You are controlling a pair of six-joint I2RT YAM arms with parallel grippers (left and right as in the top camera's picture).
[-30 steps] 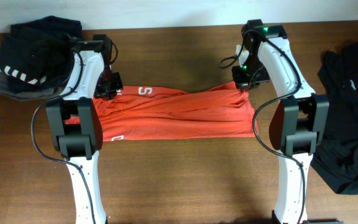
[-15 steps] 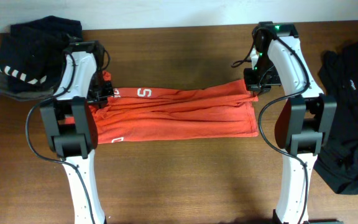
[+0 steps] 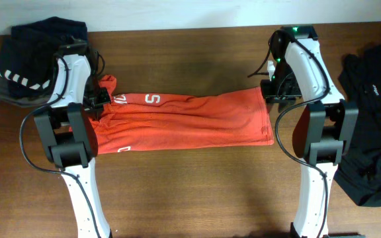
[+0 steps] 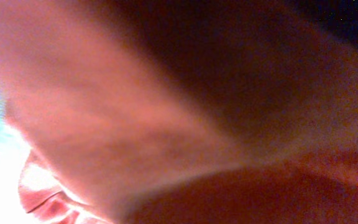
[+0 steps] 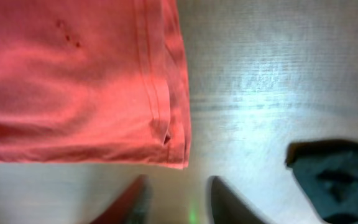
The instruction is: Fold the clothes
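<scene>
The clothes (image 3: 184, 122), an orange-red T-shirt with white lettering, lie on the table as a long band folded lengthwise. My left gripper (image 3: 103, 98) is at the band's far left corner, which rises up into it; it is shut on that corner. Blurred orange cloth (image 4: 166, 124) fills the left wrist view and hides the fingers. My right gripper (image 3: 272, 89) hovers just off the shirt's far right corner. In the right wrist view this gripper (image 5: 182, 202) is open, bare table shows between its fingers, and the shirt's hemmed corner (image 5: 166, 140) lies just ahead, untouched.
A loose black garment (image 3: 369, 125) lies at the right edge, and a piece of dark cloth (image 5: 334, 180) shows in the right wrist view. A dark folded pile with white stripes (image 3: 32, 59) sits at the far left corner. The wooden table (image 3: 190, 192) runs toward the front.
Both arms moved outward and the shirt stretched out flatter. The right gripper opened and let go of the right corner. The left gripper carried its corner further left.
</scene>
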